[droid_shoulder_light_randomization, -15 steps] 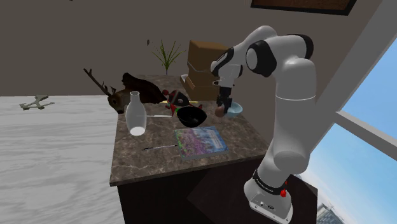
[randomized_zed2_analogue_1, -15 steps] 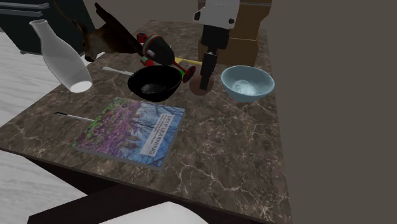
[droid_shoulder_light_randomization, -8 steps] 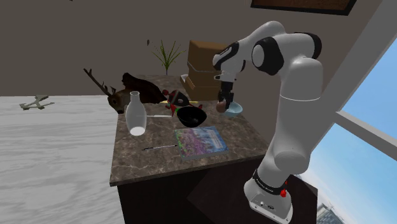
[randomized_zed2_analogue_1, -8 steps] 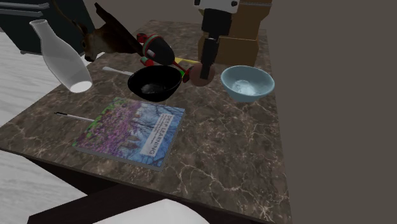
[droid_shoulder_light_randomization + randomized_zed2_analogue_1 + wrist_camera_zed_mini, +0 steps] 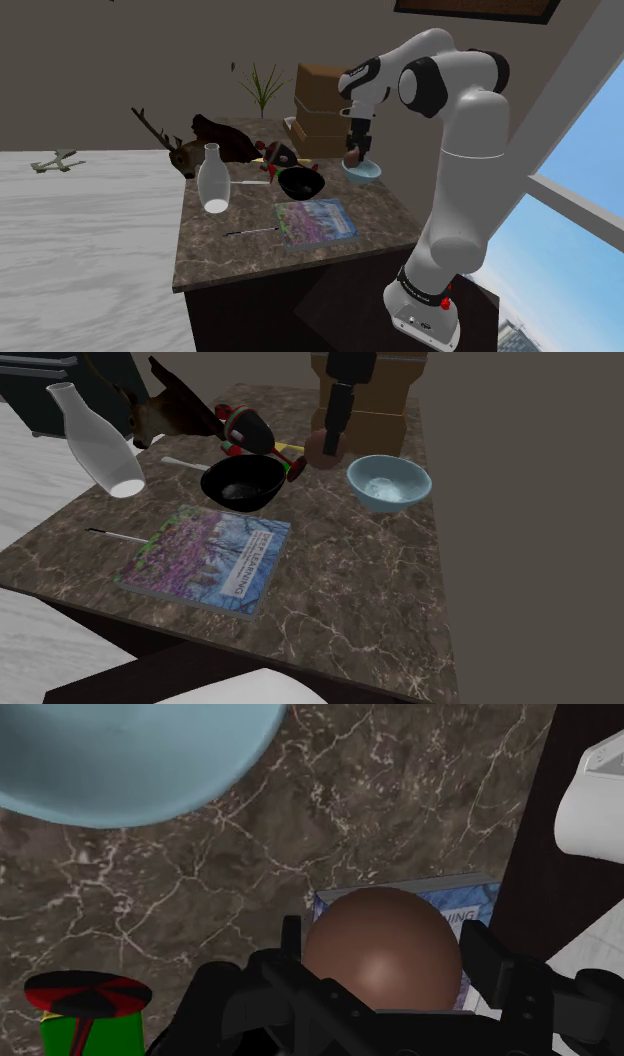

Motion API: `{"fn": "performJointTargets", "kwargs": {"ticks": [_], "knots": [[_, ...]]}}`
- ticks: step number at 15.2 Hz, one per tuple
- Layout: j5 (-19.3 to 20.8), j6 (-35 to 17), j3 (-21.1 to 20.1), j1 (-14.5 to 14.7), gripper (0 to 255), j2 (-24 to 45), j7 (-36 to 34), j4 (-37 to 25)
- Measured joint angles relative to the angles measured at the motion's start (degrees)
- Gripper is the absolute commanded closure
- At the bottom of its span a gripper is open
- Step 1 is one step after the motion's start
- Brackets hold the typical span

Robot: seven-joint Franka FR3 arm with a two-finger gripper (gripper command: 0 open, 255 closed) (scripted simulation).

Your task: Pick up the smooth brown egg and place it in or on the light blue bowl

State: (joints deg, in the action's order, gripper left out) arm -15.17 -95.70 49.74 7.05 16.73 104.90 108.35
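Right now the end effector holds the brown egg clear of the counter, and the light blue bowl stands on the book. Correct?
Not quite. The end effector holds the brown egg clear of the counter, but the light blue bowl stands on bare counter, apart from the book, as the second exterior view shows.

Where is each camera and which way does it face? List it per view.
Shoulder view: beside the stand, facing over the counter; whole arm shows.
Second exterior view: closer, facing likewise, steeper; claw shows.
Wrist view: at the wrist, looking down; fingers show.
All share the brown egg and blue bowl.
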Motion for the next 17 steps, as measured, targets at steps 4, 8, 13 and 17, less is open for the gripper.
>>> {"fn": "performJointTargets", "kwargs": {"ticks": [4,8,13,17], "knots": [[-3.3,3.9,-0.7,-6.9,255,8.0,5.8,-9.1],[-6.2,8.4,-2.1,-15.0,255,15.8,10.4,-19.9],[-8.2,10.0,-3.5,-20.2,255,21.2,12.8,-26.4],[-8.8,7.9,-3.9,-20.3,255,22.3,13.3,-25.0]]}}
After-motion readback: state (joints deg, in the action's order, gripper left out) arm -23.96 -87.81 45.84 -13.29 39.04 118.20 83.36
